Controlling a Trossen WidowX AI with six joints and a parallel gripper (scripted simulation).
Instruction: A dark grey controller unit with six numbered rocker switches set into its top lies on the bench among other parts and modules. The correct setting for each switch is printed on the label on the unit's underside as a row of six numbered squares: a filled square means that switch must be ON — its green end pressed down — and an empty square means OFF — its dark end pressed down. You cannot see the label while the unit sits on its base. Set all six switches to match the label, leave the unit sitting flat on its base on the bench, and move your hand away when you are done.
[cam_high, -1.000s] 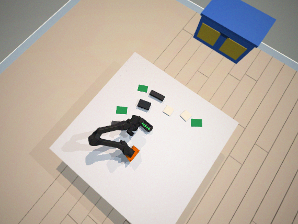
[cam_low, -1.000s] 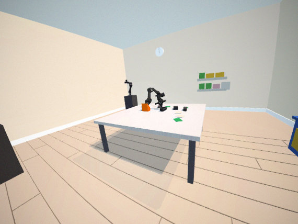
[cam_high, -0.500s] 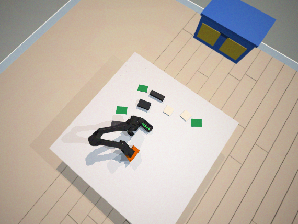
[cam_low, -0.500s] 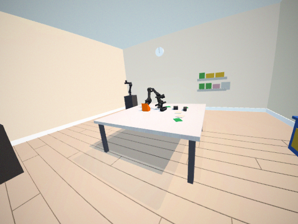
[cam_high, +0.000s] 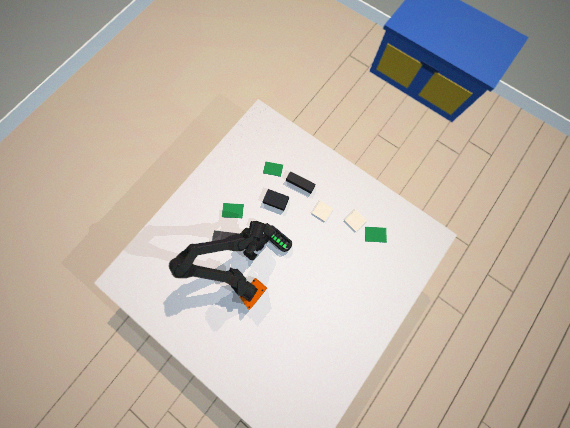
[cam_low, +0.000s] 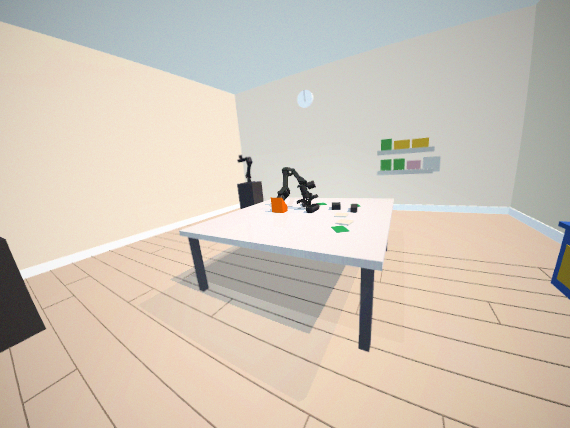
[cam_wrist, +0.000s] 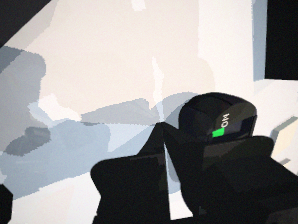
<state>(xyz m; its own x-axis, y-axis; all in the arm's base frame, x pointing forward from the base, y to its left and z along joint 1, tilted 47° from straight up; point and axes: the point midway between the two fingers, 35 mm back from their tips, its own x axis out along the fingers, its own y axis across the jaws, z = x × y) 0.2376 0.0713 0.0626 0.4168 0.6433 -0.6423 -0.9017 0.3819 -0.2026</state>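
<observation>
The dark grey controller unit (cam_high: 288, 246) (cam_low: 313, 209) (cam_wrist: 197, 115) sits on the bench with its switches facing up. Several green switch ends show in a row in the top view. In the wrist view one green end and an "ON" mark show; my fingers hide much of the unit. My gripper (cam_wrist: 160, 126) is shut and empty, its fingertips together beside the unit's rounded end in that view. Whether they touch it cannot be told. The label on the underside is hidden, and the exact setting of each switch is too small to read.
Two black blocks (cam_high: 276, 200) (cam_high: 300, 183) lie behind the unit. Two cream tiles (cam_high: 322, 211) (cam_high: 355, 220) and green plates (cam_high: 273, 169) (cam_high: 233, 210) (cam_high: 376, 234) lie around. A dark piece (cam_high: 223, 235) is partly under the arm. The orange arm base (cam_high: 258, 287) (cam_low: 278, 205) stands nearby.
</observation>
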